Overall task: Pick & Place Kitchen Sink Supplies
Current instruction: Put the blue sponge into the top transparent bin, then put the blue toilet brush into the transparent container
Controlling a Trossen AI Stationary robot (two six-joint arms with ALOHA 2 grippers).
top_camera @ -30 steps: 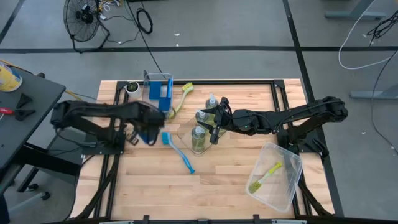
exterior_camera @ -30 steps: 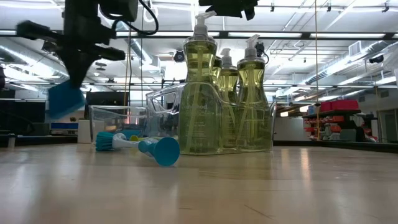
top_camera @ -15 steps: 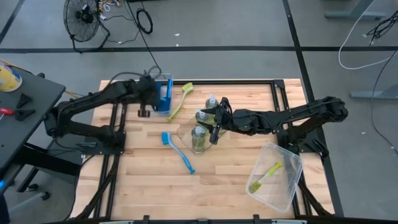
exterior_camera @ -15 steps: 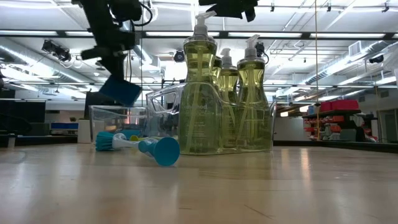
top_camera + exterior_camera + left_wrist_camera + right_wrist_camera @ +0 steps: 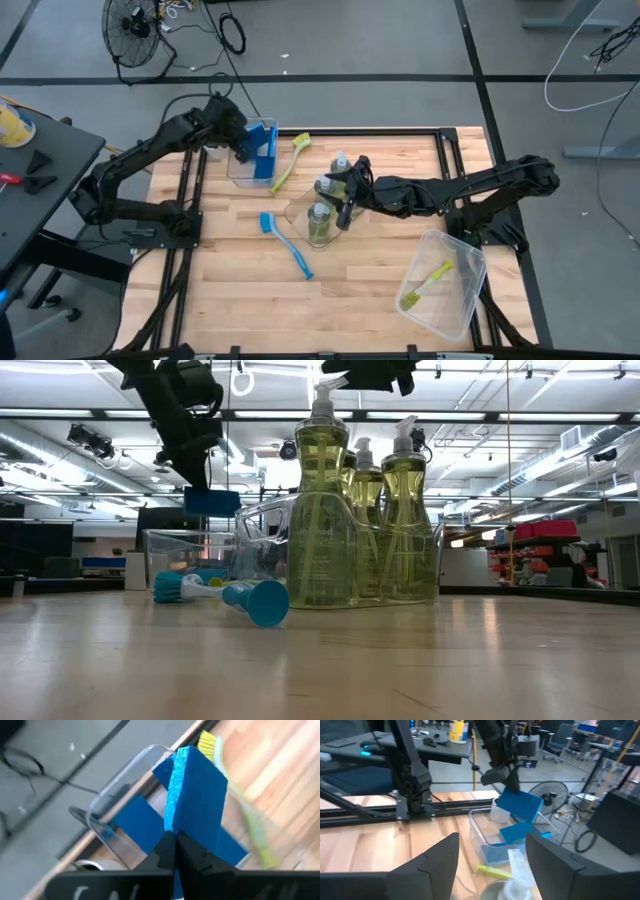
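1. While the blue sponge (image 5: 196,800) hangs clamped edge-on in the left pincer (image 5: 243,148), it sits directly over the clear sponge bin (image 5: 240,172) at the far left corner of the worktop (image 5: 360,290); I judge it is about to be dropped in.
2. Other blue sponges (image 5: 517,832) already stand or lie inside that bin, so the sponge sorting looks nearly done; how many are in there I cannot tell.
3. Just beside the sponge bin, toward the worktop's middle, a yellow-green brush (image 5: 289,158) lies loose on the wood.
4. Nearer the front from the sponge bin, the blue brush (image 5: 285,242) also lies loose, still to be picked up.
5. Farther from the sponge bin, at mid-worktop, the bottles (image 5: 365,510) of yellow-green liquid stand grouped on a clear tray (image 5: 300,213).
6. Over those bottles the right pincer (image 5: 345,205) hovers with its fingers spread, holding nothing.
7. Well away from the sponge bin, at the front right corner, a second clear bin (image 5: 447,292) already holds another yellow-green brush (image 5: 425,284), so one brush appears placed and two remain.
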